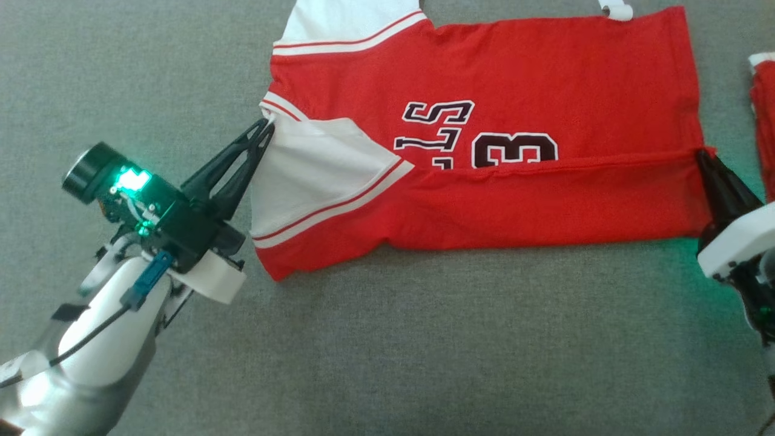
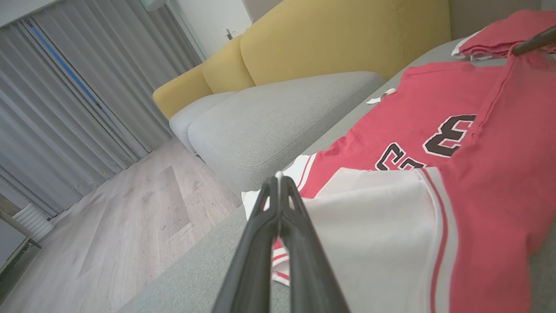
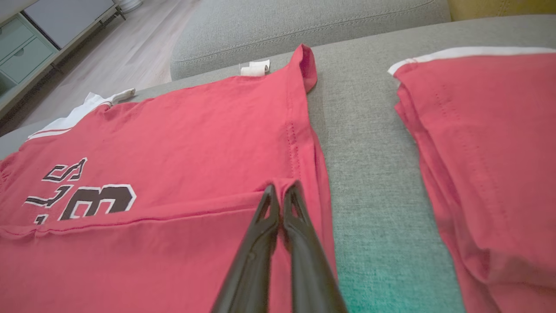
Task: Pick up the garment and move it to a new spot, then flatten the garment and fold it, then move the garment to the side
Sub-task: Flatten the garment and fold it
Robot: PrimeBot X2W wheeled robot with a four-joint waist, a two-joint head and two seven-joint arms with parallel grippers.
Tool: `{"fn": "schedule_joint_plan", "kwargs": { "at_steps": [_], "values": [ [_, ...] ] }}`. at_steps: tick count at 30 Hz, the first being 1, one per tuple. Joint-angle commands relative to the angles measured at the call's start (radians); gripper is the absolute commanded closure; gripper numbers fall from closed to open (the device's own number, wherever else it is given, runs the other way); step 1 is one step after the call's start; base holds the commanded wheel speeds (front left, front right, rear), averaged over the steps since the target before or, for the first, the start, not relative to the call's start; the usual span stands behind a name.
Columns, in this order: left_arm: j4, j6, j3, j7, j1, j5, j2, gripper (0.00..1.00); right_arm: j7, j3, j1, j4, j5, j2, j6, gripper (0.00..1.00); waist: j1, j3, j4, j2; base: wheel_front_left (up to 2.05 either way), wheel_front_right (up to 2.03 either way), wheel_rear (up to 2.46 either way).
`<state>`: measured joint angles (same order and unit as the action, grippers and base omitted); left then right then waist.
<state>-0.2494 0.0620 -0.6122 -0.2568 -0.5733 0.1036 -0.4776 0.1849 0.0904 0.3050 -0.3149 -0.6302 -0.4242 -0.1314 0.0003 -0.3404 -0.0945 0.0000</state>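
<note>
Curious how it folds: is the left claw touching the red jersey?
Touching. Left wrist view: the left gripper pinches the white sleeve edge of the jersey.

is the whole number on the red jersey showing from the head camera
No, the red jersey has its near edge folded up, hiding the lower part of the number.

Both arms wear the same kit. The left end effector (image 1: 264,127) has two long, skinny black fingers (image 1: 233,162) with triangular cut-outs along them. Behind that sits a chunky black wrist block (image 1: 181,224) with a bright green light (image 1: 133,180) and a stubby black camera barrel (image 1: 91,171), then a white ring collar (image 1: 213,280). A blue plug (image 1: 145,286) feeds a thin black cable (image 1: 91,336) down the glossy silver-white forearm (image 1: 97,363). The right end effector (image 1: 702,155) has matching black fingers and a white mount (image 1: 738,242).
</note>
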Motion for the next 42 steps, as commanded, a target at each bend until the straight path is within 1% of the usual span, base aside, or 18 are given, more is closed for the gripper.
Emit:
{"fn": "schedule_joint_plan", "kwargs": {
  "at_steps": [1, 2, 3, 4, 5, 10, 12, 16, 21, 24, 29, 35, 36, 37, 38, 39, 41, 42],
  "values": [
    [0.011, 0.002, 0.05, -0.005, -0.045, -0.013, -0.025, 1.0, -0.009, 0.016, 0.024, 0.019, 0.007, -0.026, 0.001, 0.83, -0.0003, -0.011, 0.002, 0.0, 0.0, 0.0, 0.0],
    [0.004, 0.003, 0.049, -0.005, -0.049, -0.017, -0.022, 1.0, -0.012, 0.018, 0.03, 0.013, 0.009, -0.025, 0.001, 0.65, -0.0003, -0.014, 0.003, 0.0, 0.0, 0.0, 0.0],
    [-0.008, 0.004, 0.051, -0.005, -0.05, -0.015, -0.017, 0.82, -0.018, 0.019, 0.035, 0.007, 0.012, -0.025, 0.001, 0.38, -0.0003, -0.015, 0.004, 0.0, 0.0, 0.0, 0.0],
    [-0.021, 0.003, 0.054, -0.005, -0.05, -0.013, -0.011, 0.27, -0.03, 0.016, 0.04, 0.001, 0.018, -0.023, 0.001, 0.0, -0.0003, -0.015, 0.005, 0.0, 0.0, 0.0, 0.0],
    [-0.033, -0.001, 0.059, -0.005, -0.048, -0.008, -0.004, 0.0, -0.04, 0.017, 0.044, -0.005, 0.022, -0.021, 0.001, 0.0, -0.0003, -0.012, 0.006, 0.0, 0.0, 0.0, 0.0],
    [-0.032, -0.046, 0.129, -0.005, 0.055, 0.081, 0.061, 0.0, -0.115, 0.012, 0.014, 0.0, 0.062, -0.019, 0.001, 0.0, -0.0003, 0.024, 0.015, 0.0, 0.0, 0.0, 0.0],
    [-0.031, -0.057, 0.143, -0.005, 0.093, 0.102, 0.076, 0.0, -0.137, 0.001, 0.001, 0.005, 0.081, -0.015, 0.001, 0.0, -0.0003, 0.034, 0.016, 0.0, 0.0, 0.0, 0.0],
    [-0.021, -0.089, 0.186, -0.005, 0.247, 0.183, 0.141, 0.0, -0.201, -0.06, -0.07, 0.047, 0.119, 0.058, 0.001, 0.0, -0.0003, 0.078, 0.023, 0.0, 0.0, 0.0, 0.0],
    [-0.027, -0.112, 0.215, -0.005, 0.383, 0.254, 0.204, 0.0, -0.208, -0.075, -0.148, 0.096, 0.158, 0.138, 0.001, 0.0, -0.0003, 0.115, 0.032, 0.0, 0.0, 0.0, 0.0],
    [-0.056, -0.111, 0.222, 0.005, 0.432, 0.306, 0.24, 0.0, -0.205, -0.083, -0.18, 0.111, 0.178, 0.172, 0.001, 0.0, -0.0003, 0.133, 0.039, 0.0, 0.0, 0.0, 0.0],
    [-0.115, -0.091, 0.205, 0.038, 0.433, 0.33, 0.255, 0.0, -0.202, -0.085, -0.196, 0.112, 0.188, 0.194, 0.001, 0.0, -0.0003, 0.141, 0.043, 0.0, 0.0, 0.0, 0.0],
    [-0.194, -0.079, 0.184, 0.083, 0.406, 0.338, 0.264, 0.0, -0.198, -0.08, -0.197, 0.121, 0.19, 0.196, 0.001, 0.0, -0.0003, 0.138, 0.052, 0.0, 0.0, 0.0, 0.0],
    [-0.205, -0.077, 0.181, 0.086, 0.4, 0.337, 0.265, 0.03, -0.197, -0.08, -0.197, 0.123, 0.191, 0.196, 0.001, 0.0, -0.0003, 0.137, 0.053, 0.0, 0.0, 0.0, 0.0],
    [-0.215, -0.073, 0.179, 0.087, 0.394, 0.34, 0.267, 0.11, -0.196, -0.08, -0.198, 0.124, 0.192, 0.195, 0.001, 0.0, -0.0003, 0.136, 0.053, 0.0, 0.0, 0.0, 0.0],
    [-0.223, -0.073, 0.178, 0.086, 0.388, 0.34, 0.269, 0.13, -0.196, -0.081, -0.199, 0.125, 0.192, 0.194, 0.001, 0.0, -0.0003, 0.135, 0.053, 0.0, 0.0, 0.0, 0.0],
    [-0.231, -0.074, 0.175, 0.084, 0.382, 0.335, 0.268, 0.24, -0.194, -0.081, -0.2, 0.127, 0.193, 0.193, 0.001, 0.0, -0.0003, 0.133, 0.054, 0.0, 0.0, 0.0, 0.0],
    [-0.243, -0.077, 0.17, 0.073, 0.369, 0.324, 0.265, 0.39, -0.193, -0.085, -0.203, 0.128, 0.194, 0.192, 0.001, 0.0, -0.0003, 0.13, 0.053, 0.0, 0.0, 0.0, 0.0],
    [-0.249, -0.075, 0.165, 0.071, 0.364, 0.318, 0.263, 0.48, -0.193, -0.087, -0.205, 0.129, 0.195, 0.192, 0.001, 0.0, -0.0003, 0.128, 0.052, 0.0, 0.0, 0.0, 0.0]
  ]
}}
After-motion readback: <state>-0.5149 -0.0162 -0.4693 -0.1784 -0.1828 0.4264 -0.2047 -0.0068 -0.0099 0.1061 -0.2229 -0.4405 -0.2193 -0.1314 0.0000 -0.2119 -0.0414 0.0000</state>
